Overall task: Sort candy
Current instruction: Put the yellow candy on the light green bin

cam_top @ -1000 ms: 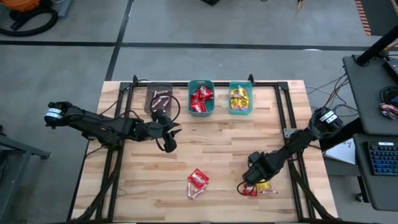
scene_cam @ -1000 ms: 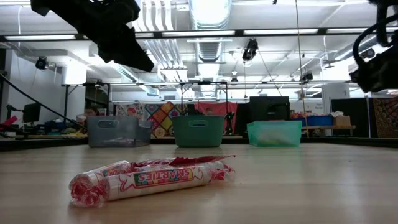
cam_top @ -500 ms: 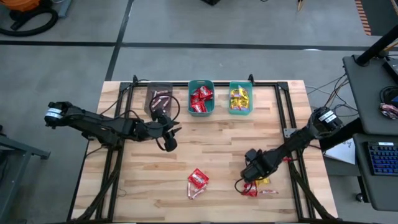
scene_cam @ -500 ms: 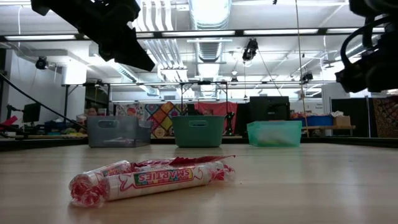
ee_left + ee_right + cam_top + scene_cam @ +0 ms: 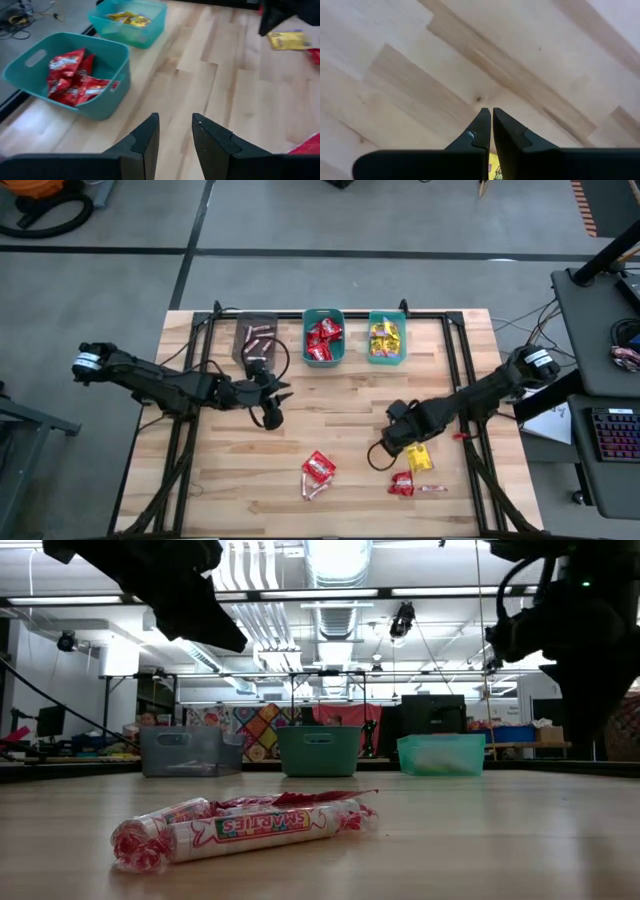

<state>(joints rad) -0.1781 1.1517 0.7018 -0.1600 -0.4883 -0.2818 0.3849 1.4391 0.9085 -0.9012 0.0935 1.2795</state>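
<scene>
On the near right of the table lie a yellow packet [image 5: 420, 458], a red packet [image 5: 402, 483] and a thin pink stick [image 5: 432, 488]. My right gripper [image 5: 491, 114] hangs over the wood just left of the yellow packet [image 5: 287, 40]. It points down and is shut [image 5: 398, 440]. Near the table's middle lie another red packet [image 5: 318, 467] and candy rolls [image 5: 240, 825]. My left gripper [image 5: 175, 120] hovers open and holds nothing, left of centre [image 5: 280, 393], near the bins. My right gripper's fingertips meet with only bare wood showing around them. A strip of yellow [image 5: 493, 172] shows in the slit farther back between the fingers. I cannot tell whether the gripper touches the yellow packet, which looks flat on the table in the left wrist view.
Three bins stand along the far edge. The grey one [image 5: 257, 340] holds pink sticks, a teal one [image 5: 323, 355] holds red packets, and another teal one [image 5: 386, 358] holds yellow packets. Bare wood lies between the bins and the loose candy. A black frame rail [image 5: 455, 360] runs along the right side.
My right gripper has moved toward the table's left and far edges, rising a little and turning about its own axis. The yellow packet, earlier half hidden under the gripper, now lies fully in view a little nearer the far edge.
</scene>
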